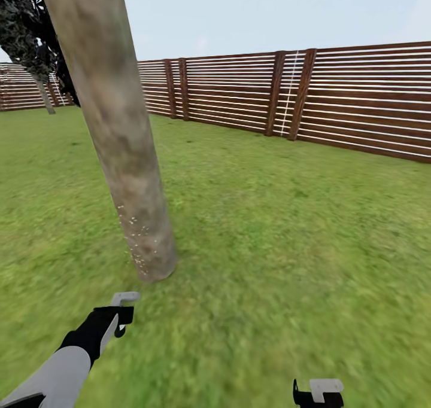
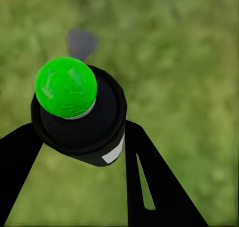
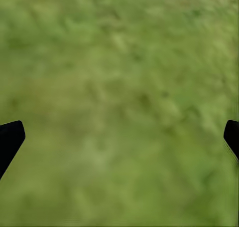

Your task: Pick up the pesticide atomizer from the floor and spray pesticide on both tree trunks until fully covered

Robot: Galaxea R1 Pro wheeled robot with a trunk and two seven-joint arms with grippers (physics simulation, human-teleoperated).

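While left jaws point(image 2: 79, 137) clamp the pesticide atomizer point(image 2: 79, 117), white specks dot the tree trunk point(image 1: 129, 174).

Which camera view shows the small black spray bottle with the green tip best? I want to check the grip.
The left wrist view: the small black spray bottle with the green tip sits large and close between the left gripper fingers, over grass. In the head view it is just a dark bit at that gripper, near the mottled grey-brown tree trunk.
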